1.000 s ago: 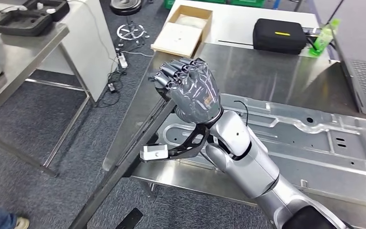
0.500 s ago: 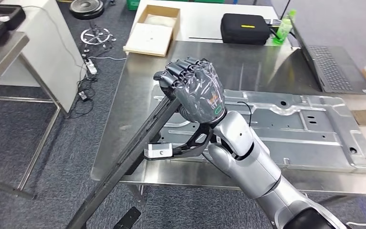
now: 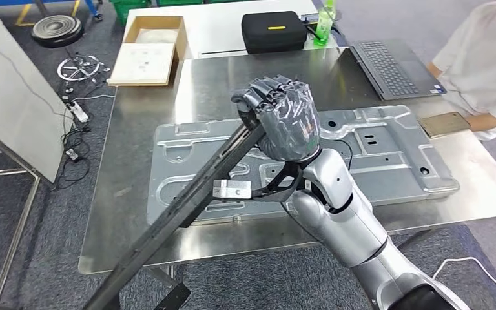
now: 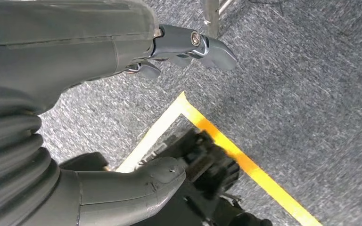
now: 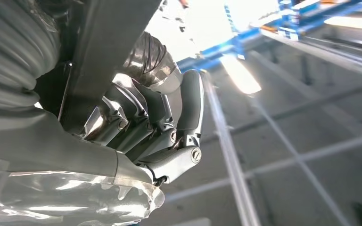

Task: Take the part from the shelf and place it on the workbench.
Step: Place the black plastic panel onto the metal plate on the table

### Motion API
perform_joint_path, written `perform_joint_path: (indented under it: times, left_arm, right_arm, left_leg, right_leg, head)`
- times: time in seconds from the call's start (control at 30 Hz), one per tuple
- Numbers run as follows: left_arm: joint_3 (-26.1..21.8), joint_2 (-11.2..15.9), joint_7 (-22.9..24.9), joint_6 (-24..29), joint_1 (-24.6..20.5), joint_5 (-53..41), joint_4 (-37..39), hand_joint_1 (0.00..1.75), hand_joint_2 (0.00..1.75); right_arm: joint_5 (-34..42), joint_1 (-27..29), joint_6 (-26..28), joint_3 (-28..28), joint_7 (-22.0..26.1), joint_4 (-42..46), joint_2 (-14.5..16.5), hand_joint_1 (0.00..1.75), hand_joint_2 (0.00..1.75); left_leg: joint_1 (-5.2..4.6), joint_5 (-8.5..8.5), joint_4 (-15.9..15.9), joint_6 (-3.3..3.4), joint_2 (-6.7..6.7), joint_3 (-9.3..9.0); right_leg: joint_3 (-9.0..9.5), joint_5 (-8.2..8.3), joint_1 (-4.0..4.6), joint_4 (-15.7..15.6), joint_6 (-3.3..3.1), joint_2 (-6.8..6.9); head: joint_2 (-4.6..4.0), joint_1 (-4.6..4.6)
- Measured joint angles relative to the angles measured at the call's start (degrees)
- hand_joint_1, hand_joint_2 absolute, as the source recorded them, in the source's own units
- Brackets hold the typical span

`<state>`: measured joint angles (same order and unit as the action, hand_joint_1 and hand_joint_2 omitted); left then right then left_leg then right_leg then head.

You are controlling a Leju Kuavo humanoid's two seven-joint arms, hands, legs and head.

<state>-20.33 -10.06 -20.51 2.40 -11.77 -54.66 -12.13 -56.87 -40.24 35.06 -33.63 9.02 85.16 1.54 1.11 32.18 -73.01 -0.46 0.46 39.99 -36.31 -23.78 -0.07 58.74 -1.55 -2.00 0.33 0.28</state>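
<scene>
— Head view: where is the part (image 3: 187,200)?

— A long dark bar, clenched at its far end in the right hand (image 3: 284,116), slanting down to the near left over the workbench (image 3: 129,194).

— What lies under it?

— A large pressed metal panel (image 3: 374,155) on the bench; a person (image 3: 484,64) sits far right.

— The left hand (image 4: 99,42)?

— Fingers apart, holding nothing, over the carpet (image 4: 311,94).

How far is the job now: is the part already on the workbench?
Not yet. Done: the long dark part is off the shelf. In hand: the right hand grips its upper end above the workbench. Left: laying it down and letting go.
</scene>
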Motion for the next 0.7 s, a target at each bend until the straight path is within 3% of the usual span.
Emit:
perform_joint_path:
  times: [0.07,0.1,0.13,0.23,0.3,0.4,0.43,0.47,0.5,0.53,0.6,0.67,0.7]
  left_arm:
    - [0.0,0.1,0.1,0.3,0.0,0.0,0.0,0.00,1.75]
    - [0.0,0.1,0.1,0.4,-0.1,0.0,0.0,0.00,1.75]
    - [0.0,0.2,0.1,0.4,-0.1,0.0,0.0,0.00,1.75]
    - [-0.2,0.2,0.2,-0.2,0.1,0.0,0.0,0.00,1.75]
    - [-0.3,0.2,0.2,-1.3,0.1,0.1,0.0,0.00,1.75]
    - [-0.5,0.3,0.1,-2.9,0.2,0.1,0.0,0.00,1.75]
    - [-0.6,0.4,0.1,-3.3,0.2,0.1,0.0,0.00,1.75]
    - [-0.7,0.4,0.1,-3.6,0.2,0.0,0.0,0.00,1.75]
    - [-0.7,0.4,0.1,-3.8,0.2,0.0,0.0,0.00,1.75]
    - [-0.7,0.5,0.1,-3.9,0.2,0.0,0.0,0.00,1.75]
    - [-0.7,0.5,0.1,-3.9,0.2,0.0,0.0,0.00,1.75]
    - [-0.8,0.5,0.1,-4.0,0.1,-0.1,0.0,0.00,1.75]
    - [-0.8,0.5,0.0,-4.2,0.1,-0.1,0.0,0.00,1.75]
  right_arm:
    - [2.4,0.4,-0.6,1.8,-0.6,-1.2,-0.2,1.75,1.75]
    - [4.3,0.4,-1.3,3.0,-1.0,-2.0,-0.3,1.75,1.75]
    - [6.2,0.3,-2.3,4.1,-1.3,-3.0,-0.4,1.75,1.75]
    - [13.9,-0.7,-7.5,7.8,-1.4,-8.2,-1.2,1.75,1.75]
    - [19.0,-2.2,-11.6,10.2,-0.7,-12.7,-2.1,1.75,1.75]
    - [22.2,-5.1,-14.6,13.4,0.6,-20.0,-3.3,1.75,1.75]
    - [22.2,-5.9,-14.9,14.2,0.9,-22.3,-3.6,1.75,1.75]
    - [22.0,-6.3,-15.2,14.7,1.2,-24.3,-3.9,1.75,1.75]
    - [21.9,-6.6,-15.4,15.2,1.5,-26.1,-4.3,1.75,1.75]
    - [21.8,-6.8,-15.5,15.5,1.8,-27.5,-4.6,1.75,1.75]
    - [21.6,-7.7,-15.6,16.1,2.3,-29.9,-5.1,1.75,1.75]
    - [21.6,-8.8,-15.6,16.5,2.5,-31.9,-5.6,1.75,1.75]
    - [21.5,-9.3,-15.6,16.8,2.6,-33.1,-5.9,1.75,1.75]
  left_leg:
    - [0.08,-4.05,6.5,0.07,-0.21,-2.48]
    - [0.05,-5.27,9.6,0.18,-0.44,-3.70]
    - [0.01,-5.81,11.5,0.34,-0.66,-4.47]
    - [-0.28,-6.00,12.5,1.19,-0.90,-4.70]
    - [-0.20,-6.47,13.0,1.95,-0.77,-4.77]
    - [-0.07,-6.78,13.3,2.45,-0.44,-4.77]
    - [-0.06,-6.77,13.3,2.46,-0.34,-4.77]
    - [-0.04,-6.75,13.3,2.47,-0.27,-4.80]
    - [-0.02,-6.72,13.3,2.45,-0.25,-4.86]
    - [-0.01,-6.68,13.3,2.40,-0.26,-4.94]
    - [-0.12,-6.51,13.3,2.07,-0.20,-5.05]
    - [-0.34,-6.40,13.4,1.57,0.00,-5.03]
    - [-0.43,-6.44,13.5,1.31,0.09,-5.04]
  right_leg:
    - [-0.06,-0.49,-0.12,0.7,0.35,-0.58]
    - [-0.24,-0.76,-0.10,1.2,0.66,-0.79]
    - [-0.46,-0.93,-0.07,1.6,0.96,-0.93]
    - [-0.85,-0.83,-0.11,1.7,1.89,-1.04]
    - [-1.48,-1.77,-0.24,3.0,2.52,-0.18]
    - [-5.80,-6.45,-0.51,12.2,3.38,1.34]
    - [-7.39,-7.51,-0.63,15.4,3.56,1.50]
    - [-8.21,-7.52,-0.75,16.9,3.65,1.59]
    - [-8.03,-6.56,-0.85,16.4,3.66,1.67]
    - [-6.88,-4.82,-0.94,13.9,3.62,1.76]
    - [-3.22,-1.39,-0.85,6.1,3.38,2.20]
    - [-1.24,-0.26,-0.45,1.6,2.92,2.43]
    - [-1.13,-0.45,-0.22,1.3,2.66,2.38]
  head:
    - [0.00,0.01]
    - [0.00,0.02]
    - [0.00,0.03]
    - [0.00,0.02]
    - [0.00,0.04]
    - [0.00,0.05]
    - [0.00,0.04]
    - [0.00,0.04]
    - [0.00,0.05]
    - [0.00,0.05]
    - [0.00,0.05]
    - [0.00,0.03]
    - [0.00,0.02]
